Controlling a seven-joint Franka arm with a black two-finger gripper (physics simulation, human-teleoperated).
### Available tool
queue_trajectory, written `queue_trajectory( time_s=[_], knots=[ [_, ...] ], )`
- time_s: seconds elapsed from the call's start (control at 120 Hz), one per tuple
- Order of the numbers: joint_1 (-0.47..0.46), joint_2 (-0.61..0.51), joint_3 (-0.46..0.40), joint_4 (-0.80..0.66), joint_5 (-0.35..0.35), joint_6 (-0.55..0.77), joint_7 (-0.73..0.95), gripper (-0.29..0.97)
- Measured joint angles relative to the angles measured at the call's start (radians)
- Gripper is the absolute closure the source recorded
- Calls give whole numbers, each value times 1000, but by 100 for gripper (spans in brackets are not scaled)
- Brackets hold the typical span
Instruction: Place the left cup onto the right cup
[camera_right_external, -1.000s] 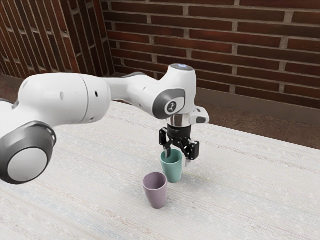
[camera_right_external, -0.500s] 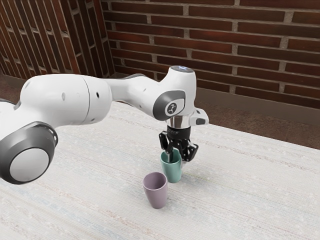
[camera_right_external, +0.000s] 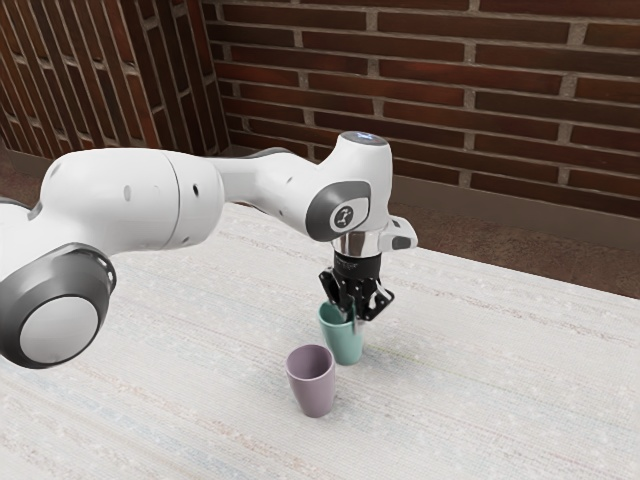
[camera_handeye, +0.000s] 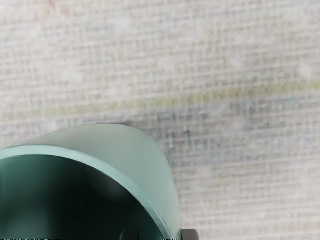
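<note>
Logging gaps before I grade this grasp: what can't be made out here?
Exterior view: the gripper, shut on the green cup, hides that stretch of its rim.
Wrist view: the green cup is cut off by the picture's edge; its dark inside hides the bottom.
Exterior view: the purple cup's own wall hides its inner bottom.

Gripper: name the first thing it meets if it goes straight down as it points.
The green cup: the gripper is shut on its wall, so going down would likely press it against the table.
</note>
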Motion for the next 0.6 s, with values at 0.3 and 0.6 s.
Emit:
queue_trajectory(
  time_s=[0.3, 0.6],
  knots=[
    [-4, -4, 2, -1, 4, -1, -15, 77],
    [-22, -57, 14, -10, 18, -24, -29, 78]
  ],
)
